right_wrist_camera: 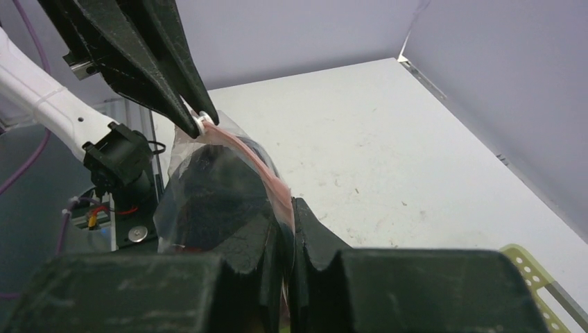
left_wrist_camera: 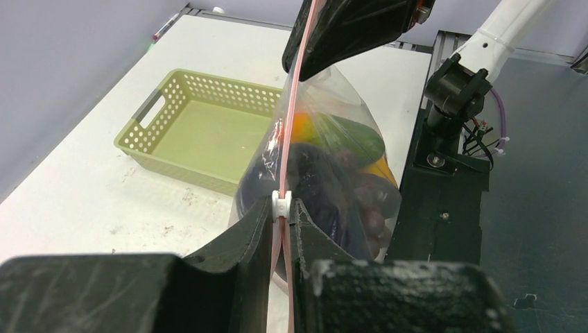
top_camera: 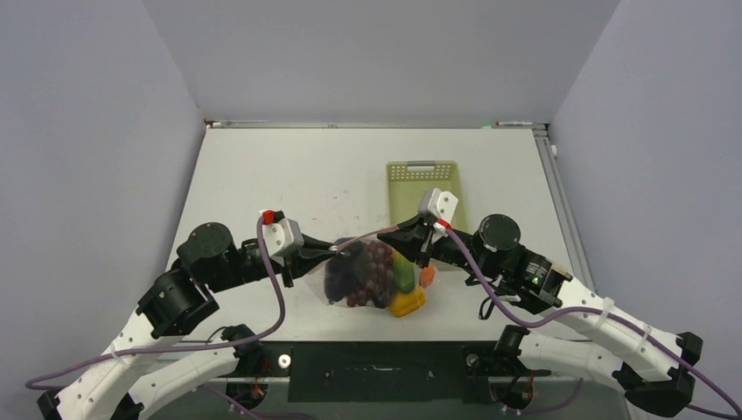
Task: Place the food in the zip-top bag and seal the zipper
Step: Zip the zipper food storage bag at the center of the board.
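Top external view: the left gripper (top_camera: 325, 251) and the right gripper (top_camera: 407, 230) each pinch one end of the zipper (top_camera: 367, 237), holding the pink-red strip taut between them. The zip-top bag (top_camera: 350, 287) hangs below their fingertips, its base clear of the table (top_camera: 262, 175). The food (top_camera: 374, 267), purple grapes with green, yellow and orange pieces, appears to be inside, bulging the film beneath the strip. The left wrist view shows the left fingers clamped on the strip with a small white slider (left_wrist_camera: 281, 202) right at their tips. The right wrist view shows the right fingers clenched on the opposite end. The bag looks thin, crinkly and slippery. It is probably light in itself but weighted by its load, so it will likely sag and twist. The stiffer strip seems the sound place to hold, and the slider the part to push along. A pale green basket (top_camera: 424, 179) stands just beyond the right fingers, and the strip spans the gap between the two pairs of fingers, with the filled bag hanging just below it.
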`<state>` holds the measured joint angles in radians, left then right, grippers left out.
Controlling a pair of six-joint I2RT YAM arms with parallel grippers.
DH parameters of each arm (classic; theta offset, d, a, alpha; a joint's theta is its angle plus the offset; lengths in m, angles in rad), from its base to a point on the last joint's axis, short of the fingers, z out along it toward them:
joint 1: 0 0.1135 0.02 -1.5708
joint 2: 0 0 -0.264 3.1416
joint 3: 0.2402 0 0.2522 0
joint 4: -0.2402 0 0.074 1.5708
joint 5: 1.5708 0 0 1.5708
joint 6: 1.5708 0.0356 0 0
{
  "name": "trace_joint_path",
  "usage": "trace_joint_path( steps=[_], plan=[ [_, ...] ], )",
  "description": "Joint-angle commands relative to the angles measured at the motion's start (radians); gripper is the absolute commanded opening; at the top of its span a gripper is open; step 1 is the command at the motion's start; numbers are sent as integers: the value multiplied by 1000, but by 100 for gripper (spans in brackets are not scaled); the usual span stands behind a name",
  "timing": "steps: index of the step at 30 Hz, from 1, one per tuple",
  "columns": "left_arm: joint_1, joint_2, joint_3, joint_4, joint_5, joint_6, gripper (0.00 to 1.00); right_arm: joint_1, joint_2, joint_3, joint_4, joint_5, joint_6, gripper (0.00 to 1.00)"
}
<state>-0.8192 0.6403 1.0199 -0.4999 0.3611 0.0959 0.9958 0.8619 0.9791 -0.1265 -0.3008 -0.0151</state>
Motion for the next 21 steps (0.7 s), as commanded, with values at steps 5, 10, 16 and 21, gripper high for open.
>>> trace_joint_path(
  steps=[5, 10, 16, 21],
  plan=[
    [2, -30, 0, -53, -28, -13, 0, -21, -90, -6, 183, 244, -13, 5],
    [3, -35, -3, -61, -33, -18, 0, -20, -95, -20, 202, 275, -10, 5],
    [2, -51, -14, -69, -42, -27, 0, -20, -117, -52, 235, 355, -1, 5],
    [2, -65, -22, -72, -42, -40, 0, -19, -121, -73, 264, 397, 10, 5]
  ],
)
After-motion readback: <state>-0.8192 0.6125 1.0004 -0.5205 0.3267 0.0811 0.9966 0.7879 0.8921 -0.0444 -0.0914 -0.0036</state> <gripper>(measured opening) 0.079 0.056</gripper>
